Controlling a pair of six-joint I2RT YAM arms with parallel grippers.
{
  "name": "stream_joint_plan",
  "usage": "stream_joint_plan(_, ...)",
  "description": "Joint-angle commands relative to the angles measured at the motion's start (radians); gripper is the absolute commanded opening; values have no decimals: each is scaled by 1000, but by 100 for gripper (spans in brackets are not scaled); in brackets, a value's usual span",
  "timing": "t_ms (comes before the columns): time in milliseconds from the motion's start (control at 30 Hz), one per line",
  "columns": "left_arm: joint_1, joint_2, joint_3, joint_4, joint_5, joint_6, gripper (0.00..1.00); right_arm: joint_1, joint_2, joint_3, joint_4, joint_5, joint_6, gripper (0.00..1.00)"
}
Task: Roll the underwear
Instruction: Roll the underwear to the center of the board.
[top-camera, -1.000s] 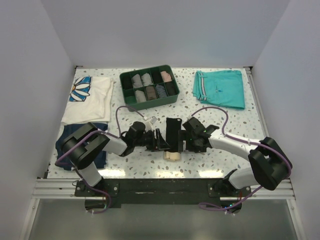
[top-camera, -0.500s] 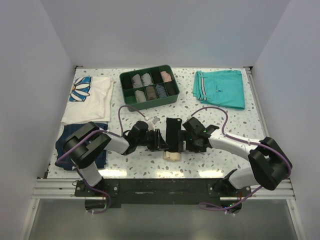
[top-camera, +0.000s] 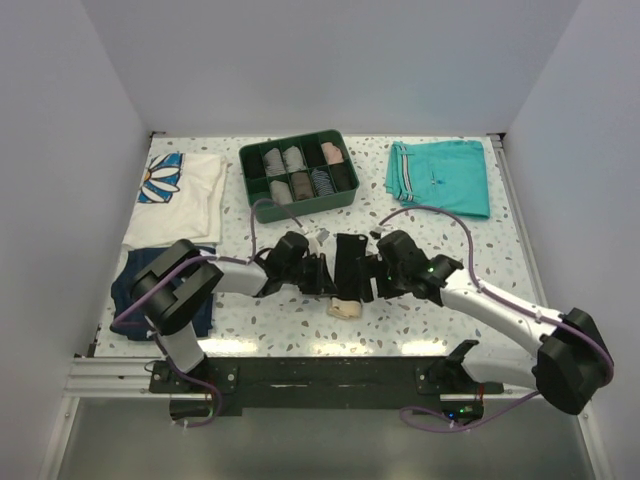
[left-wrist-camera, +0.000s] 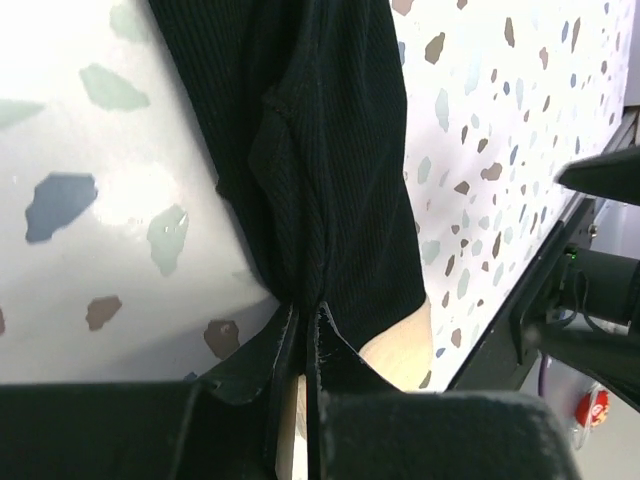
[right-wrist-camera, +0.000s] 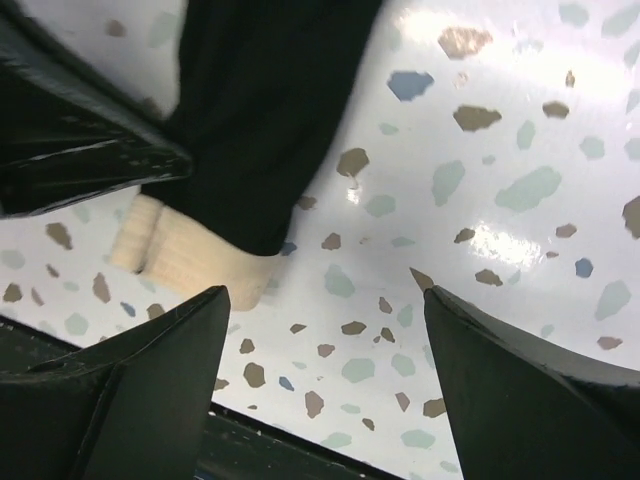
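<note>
two grippers flank the underwear (top-camera: 348, 262), a narrow black strip lying on the speckled table (top-camera: 290, 330) with its beige end (top-camera: 346, 306) toward the arm bases. the left gripper (top-camera: 326, 276) sits at the strip's left edge, and the right gripper (top-camera: 374, 282) is just beside its right edge.

in the left wrist view, the left gripper (left-wrist-camera: 303, 325) is clenched. its fingers (left-wrist-camera: 340, 350) are pressed nearly together with a pinch of the underwear (left-wrist-camera: 320, 150) caught at their tips. the ribbed black cloth puckers into a ridge that runs away from them. the beige end (left-wrist-camera: 400, 350) shows just to the right of those fingers, under the black edge.

in the right wrist view, the right gripper (right-wrist-camera: 325, 295) is released, its jaws standing wide with only bare table between them. the underwear (right-wrist-camera: 260, 110) lies ahead of it and to the left, outside the gap. the beige end (right-wrist-camera: 190, 255) lies near the tip of the left-hand finger.

beyond both grippers stands a green divided tray (top-camera: 300, 207) holding small rolls (top-camera: 298, 175).
</note>
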Motion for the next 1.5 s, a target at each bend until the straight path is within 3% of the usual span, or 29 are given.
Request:
stream_joint_plan(0, -3, 57, 50, -198, -71, 126, 0, 28, -40, 82, 29, -54, -165, 81)
stream_joint_plan(333, 31, 112, 99, -301, -50, 182, 0, 207, 179, 188, 4, -31, -311, 75)
stream_joint_plan(833, 123, 158, 126, -403, 8, 289, 0, 345, 308, 259, 59, 43, -372, 74)
stream_joint_plan(1033, 137, 162, 123, -395, 31, 294, 0, 368, 398, 288, 73, 96, -401, 72)
stream_joint_plan(1467, 171, 167, 117, -386, 83, 327, 0, 374, 434, 247, 59, 196, -406, 71)
